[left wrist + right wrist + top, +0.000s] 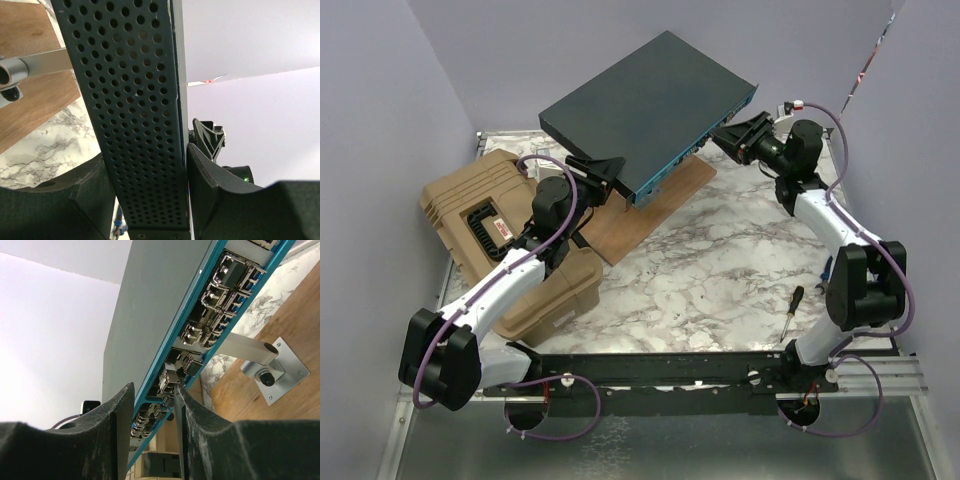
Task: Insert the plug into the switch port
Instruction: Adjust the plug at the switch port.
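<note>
Switch [645, 105] sits tilted at upper centre, left claw [147, 167] clenched on its perforated side; right claw [154, 395] is just in front of teal front, grip unclear. We'd hold steady & align square w/ port row [215, 305].

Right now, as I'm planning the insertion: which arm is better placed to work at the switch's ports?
Probably right. The right gripper has its fingers just in front of the teal front edge of the switch, right beside the ports. The left gripper is clamped on the perforated side, away from them.

Marble tbl [720, 265], wood board [632, 232], tan case [460, 205], screwdriver [791, 313]
</note>
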